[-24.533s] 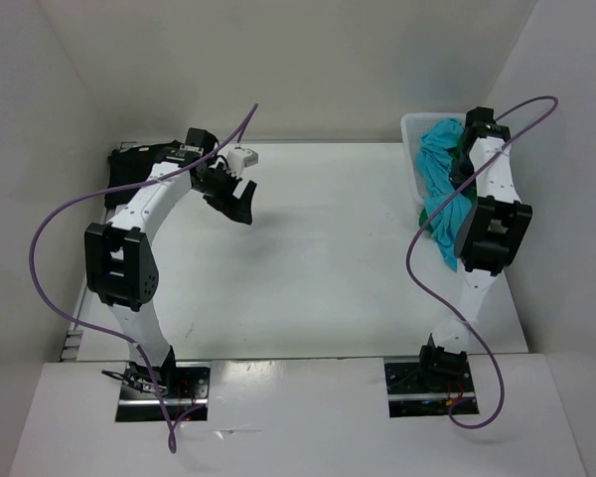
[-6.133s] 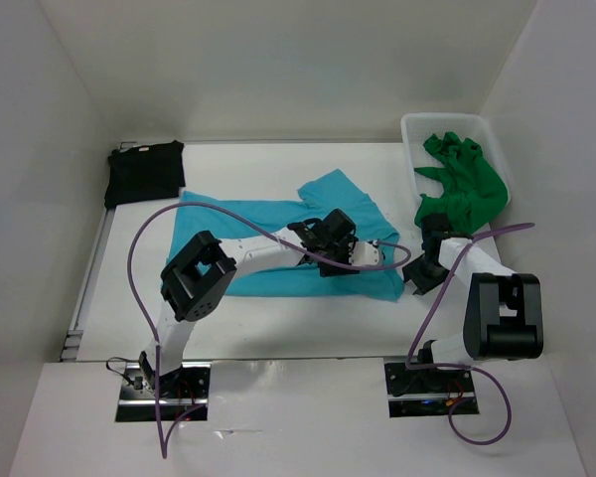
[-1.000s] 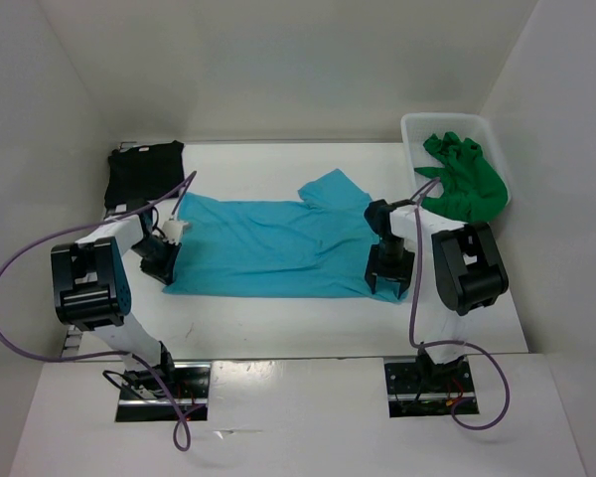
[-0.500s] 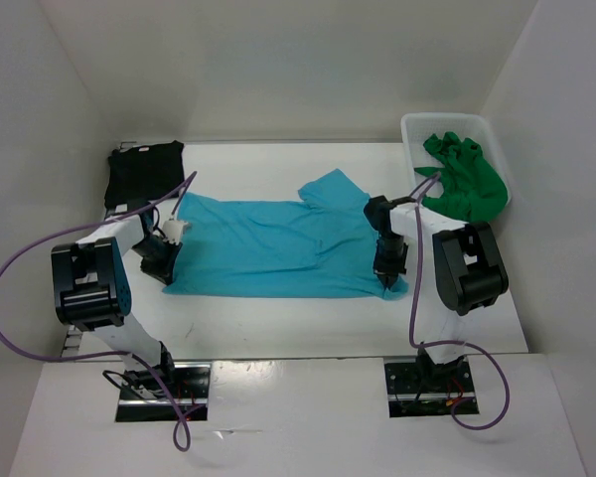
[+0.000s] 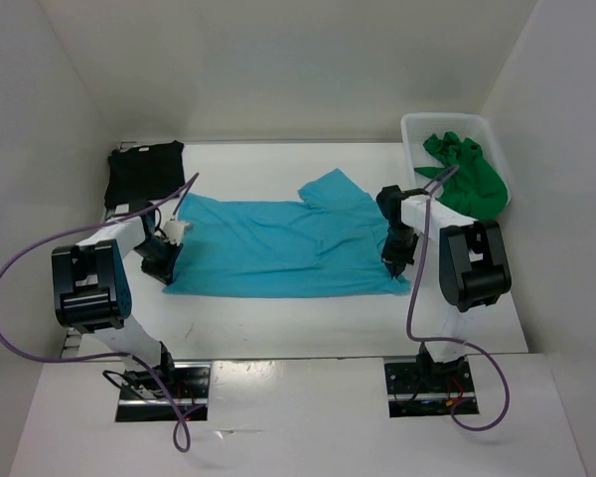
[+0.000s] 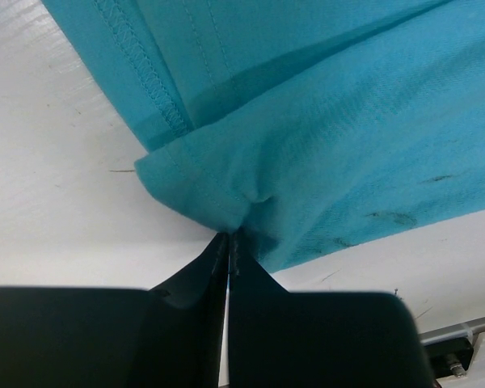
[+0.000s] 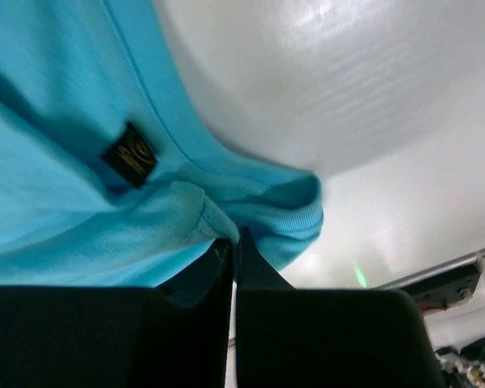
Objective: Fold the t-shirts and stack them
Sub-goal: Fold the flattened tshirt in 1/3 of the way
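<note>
White walls box in a pale table, and from above the turquoise t-shirt lies spread flat across the middle of it. The left gripper sits on that shirt's near-left corner and the right gripper on its near-right corner. A second ago both pincers stood parted over those corners; now both have snapped closed on the cloth. That looks like the grab before the first fold, with the near edge ready to be carried across. Six seconds back the left arm lay stretched over the spread-out shirt; now the arms sit at opposite ends of it. The black t-shirt rests folded just off the turquoise shirt's far-left corner. The green t-shirt is heaped in the white basket off its far-right side, not yet folded.

Left wrist now: the left gripper has its black fingers pressed together, pinching a puckered fold of the turquoise t-shirt right at the stitched hem corner.

Right wrist: the right gripper is clamped the same way on a doubled edge of the turquoise t-shirt, close to a small dark label. Whether this corner is off the table I cannot tell.
</note>
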Controlling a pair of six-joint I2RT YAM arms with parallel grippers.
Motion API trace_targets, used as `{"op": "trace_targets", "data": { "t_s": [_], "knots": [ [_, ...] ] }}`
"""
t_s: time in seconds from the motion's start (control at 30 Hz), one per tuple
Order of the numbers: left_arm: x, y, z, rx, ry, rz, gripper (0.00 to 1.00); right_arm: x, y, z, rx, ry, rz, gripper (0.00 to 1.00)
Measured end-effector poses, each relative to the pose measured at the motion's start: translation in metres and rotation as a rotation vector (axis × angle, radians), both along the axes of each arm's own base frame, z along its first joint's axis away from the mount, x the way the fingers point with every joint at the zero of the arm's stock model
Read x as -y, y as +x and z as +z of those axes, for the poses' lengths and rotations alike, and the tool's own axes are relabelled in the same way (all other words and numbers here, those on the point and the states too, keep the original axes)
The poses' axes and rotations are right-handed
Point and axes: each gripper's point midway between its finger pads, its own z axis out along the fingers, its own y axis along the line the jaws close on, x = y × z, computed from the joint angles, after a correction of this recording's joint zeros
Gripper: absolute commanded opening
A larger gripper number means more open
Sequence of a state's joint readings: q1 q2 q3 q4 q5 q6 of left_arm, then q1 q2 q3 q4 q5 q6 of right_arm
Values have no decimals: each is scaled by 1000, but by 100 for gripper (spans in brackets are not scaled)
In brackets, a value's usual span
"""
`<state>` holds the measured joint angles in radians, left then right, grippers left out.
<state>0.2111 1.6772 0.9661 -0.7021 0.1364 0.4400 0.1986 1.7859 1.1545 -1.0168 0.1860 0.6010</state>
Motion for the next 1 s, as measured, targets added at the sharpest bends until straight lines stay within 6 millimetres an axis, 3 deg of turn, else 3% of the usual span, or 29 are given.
{"op": "trace_targets", "data": {
  "t_s": [0.2, 0.27, 0.33, 0.47, 0.63, 0.77, 0.83, 0.93, 1.0],
  "knots": [
    [0, 0, 0, 6, 1, -1, 0, 2, 12, -5, 6, -19, 27, 11],
    [0, -1, 0, 7, 1, -1, 0, 3, 12, -7, 1, -25, 32, 21],
    [0, 0, 0, 10, 2, -1, 0, 5, 13, -9, 1, -37, 39, 40],
    [0, 0, 0, 10, 2, -1, 0, 8, 19, -12, 3, -51, 58, 56],
    [0, -1, 0, 10, 0, -1, 0, 13, 21, -7, 25, -81, 46, 55],
    [1, 0, 0, 10, -1, -2, 0, 17, 28, 15, 115, -111, -5, 55],
    [1, 0, 0, 11, -1, -2, 0, 18, 30, 29, 171, -109, -38, 58],
    [1, 0, 0, 12, 0, -2, 0, 16, 28, 44, 233, -85, -97, 76],
    [1, 0, 0, 11, -1, -2, 0, 16, 20, 43, 237, -55, -138, 78]
  ]
}}
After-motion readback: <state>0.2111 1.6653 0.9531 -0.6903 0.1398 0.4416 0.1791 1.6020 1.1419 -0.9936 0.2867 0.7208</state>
